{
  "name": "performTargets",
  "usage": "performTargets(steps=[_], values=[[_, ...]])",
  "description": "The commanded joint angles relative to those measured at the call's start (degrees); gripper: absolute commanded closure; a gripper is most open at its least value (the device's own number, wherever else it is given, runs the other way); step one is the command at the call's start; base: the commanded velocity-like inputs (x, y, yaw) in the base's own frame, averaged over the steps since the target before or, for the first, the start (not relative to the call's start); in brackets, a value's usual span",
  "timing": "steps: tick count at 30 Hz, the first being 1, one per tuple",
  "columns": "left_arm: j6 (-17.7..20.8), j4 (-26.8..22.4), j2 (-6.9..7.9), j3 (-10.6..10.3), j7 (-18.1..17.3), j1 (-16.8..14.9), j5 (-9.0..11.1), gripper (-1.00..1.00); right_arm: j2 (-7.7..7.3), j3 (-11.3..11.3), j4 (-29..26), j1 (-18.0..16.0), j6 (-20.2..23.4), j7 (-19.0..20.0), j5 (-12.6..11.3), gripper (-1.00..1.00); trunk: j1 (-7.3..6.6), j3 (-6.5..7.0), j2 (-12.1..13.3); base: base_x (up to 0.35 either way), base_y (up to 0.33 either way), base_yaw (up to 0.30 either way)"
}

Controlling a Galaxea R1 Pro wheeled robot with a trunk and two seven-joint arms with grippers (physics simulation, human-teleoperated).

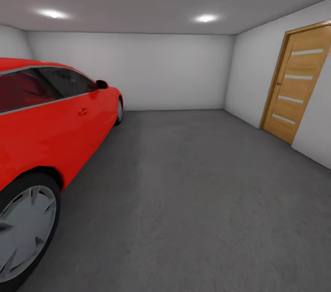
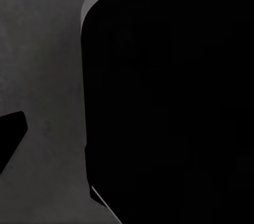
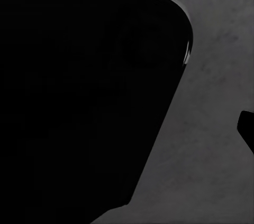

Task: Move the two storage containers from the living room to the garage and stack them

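I am standing in the garage, looking across the dark concrete floor (image 1: 184,200) toward the far white wall, with the red car (image 1: 50,126) close on my left and the wooden panel door (image 1: 299,83) on my right. The two storage containers are nowhere before me, so where they lie I cannot say; by my reckoning this is travel, with the fetching or the stacking not yet visibly done here. My wrist cameras look down on the same mottled concrete, each past a large black rounded body of my own (image 2: 164,102) (image 3: 79,92), and a dark sliver at the edge of each picture may be a fingertip, but I cannot tell whether either claw is wide or narrow, or carrying anything. Judging from the task alone, open low-walled bins should be light and stiff, with smooth walls that may slip; I would pinch each over a long rim near its middle, so it hangs level and nests squarely on its twin.
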Motion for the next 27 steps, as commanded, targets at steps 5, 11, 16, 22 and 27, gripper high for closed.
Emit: performTargets(steps=[5, 11, 16, 22, 27], values=[[-0.1, 0.0, 0.01, 0.0, 0.0, 0.0, 0.0, -1.00, -0.07, 0.5, 0.0, 0.0, -0.2, 0.1, -0.6, -1.00, 0.00, -0.04, 0.0, 0.000, 0.000, -0.245], [-0.1, 0.0, 0.02, 0.0, 0.0, 0.0, 0.0, -1.00, 0.01, 0.5, 0.0, 0.0, -0.2, 0.1, -0.6, -1.00, 0.00, -0.04, 0.0, 0.000, 0.000, -0.245], [-0.1, 0.0, 0.02, 0.0, 0.0, 0.0, 0.0, -1.00, 0.02, 0.5, 0.0, 0.0, -0.2, 0.1, -0.6, -1.00, 0.00, -0.04, 0.0, 0.000, 0.000, -0.245], [-0.1, 0.0, -0.04, 0.1, 0.0, 0.0, 0.0, -1.00, 0.02, 0.5, 0.0, 0.0, -0.2, 0.1, -0.6, -1.00, 0.00, -0.04, 0.0, 0.000, 0.000, -0.245], [-0.1, 0.0, -0.06, 0.2, 0.0, 0.0, 0.3, -1.00, 0.02, 0.5, 0.0, 0.0, -0.2, 0.1, -0.6, -1.00, 0.00, -0.04, 0.0, 0.000, 0.000, -0.245]])
